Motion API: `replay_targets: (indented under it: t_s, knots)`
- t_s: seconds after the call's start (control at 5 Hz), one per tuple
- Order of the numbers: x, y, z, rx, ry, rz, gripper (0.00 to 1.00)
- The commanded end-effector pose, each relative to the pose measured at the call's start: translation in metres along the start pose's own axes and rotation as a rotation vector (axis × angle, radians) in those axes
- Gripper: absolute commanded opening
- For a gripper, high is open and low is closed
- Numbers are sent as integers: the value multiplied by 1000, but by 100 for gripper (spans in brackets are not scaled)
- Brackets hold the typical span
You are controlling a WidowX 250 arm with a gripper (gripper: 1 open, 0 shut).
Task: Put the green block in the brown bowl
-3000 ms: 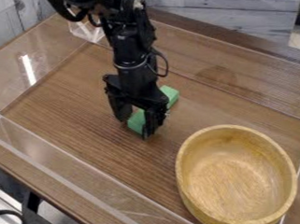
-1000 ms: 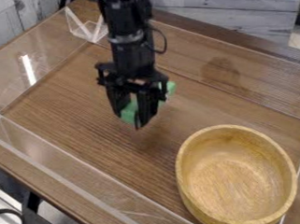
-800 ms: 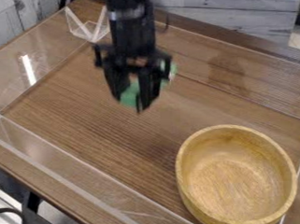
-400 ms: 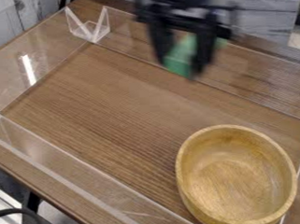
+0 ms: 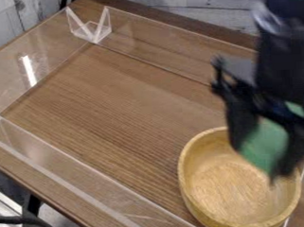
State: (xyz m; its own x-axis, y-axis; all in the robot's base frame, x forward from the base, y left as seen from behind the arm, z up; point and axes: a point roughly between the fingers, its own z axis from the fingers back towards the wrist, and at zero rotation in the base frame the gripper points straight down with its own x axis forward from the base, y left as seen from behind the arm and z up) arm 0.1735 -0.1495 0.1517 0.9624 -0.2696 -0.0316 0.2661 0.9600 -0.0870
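The brown bowl point(image 5: 189, 183) stands on the table at the lower right, wide and shallow, of light wood. My gripper point(image 5: 275, 154) hangs over its right half, blurred by motion and pointing down. It is shut on the green block point(image 5: 259, 143), which shows as a bright green patch between the dark fingers, above the bowl's inside. The arm covers the bowl's far right rim.
The wooden table point(image 5: 103, 103) has a low clear wall along its left and front edges. A small clear plastic stand point(image 5: 90, 24) sits at the back left. The table's front edge drops off at the lower left.
My gripper, still shut on the green block, has lifted off the middle of the table and swung right and nearer, ending over the bowl.
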Motion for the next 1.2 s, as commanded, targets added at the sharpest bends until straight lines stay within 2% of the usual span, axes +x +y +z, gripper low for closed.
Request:
replay_targets:
  t_s: [0.0, 0.4, 1.0]
  knots:
    - [7, -2, -8, 3, -68, 14, 0]
    - [5, 11, -17, 4, -100, 79, 0]
    - [4, 21, -26, -27, -116, 130, 0]
